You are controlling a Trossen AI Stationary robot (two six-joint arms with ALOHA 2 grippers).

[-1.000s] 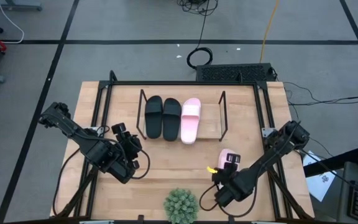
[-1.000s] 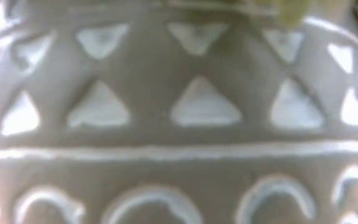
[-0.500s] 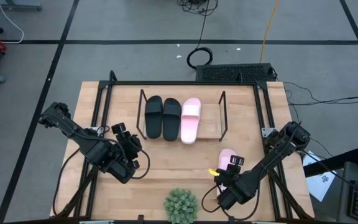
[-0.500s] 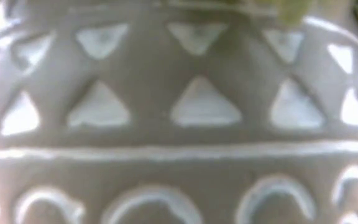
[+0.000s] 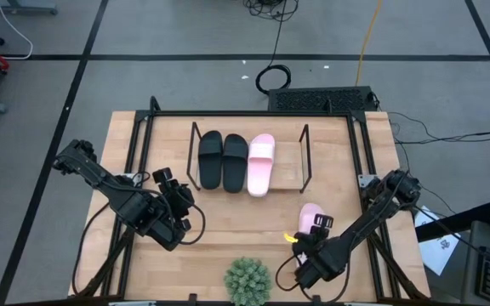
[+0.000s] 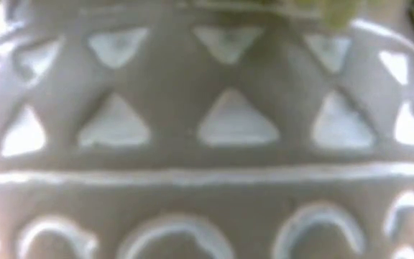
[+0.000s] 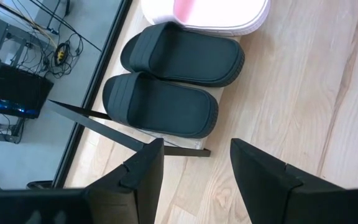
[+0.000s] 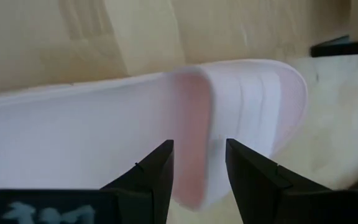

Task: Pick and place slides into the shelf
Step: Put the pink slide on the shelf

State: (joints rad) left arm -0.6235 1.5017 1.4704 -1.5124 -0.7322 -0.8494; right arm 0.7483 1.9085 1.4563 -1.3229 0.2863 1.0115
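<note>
The left dark six-joint arm reaches in from the desk's left edge, its two-finger end effector high over the left half, dark fingers spread with a clear gap. The right dark six-joint arm stretches diagonally from the right edge toward the front, its end effector pointing away from the front edge, fingers parted by a narrow gap.

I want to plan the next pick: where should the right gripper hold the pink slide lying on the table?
Grip the strap of the loose pink slide, from above. The strap arches up off the flat sole, and the right gripper is open astride its edge.
</note>
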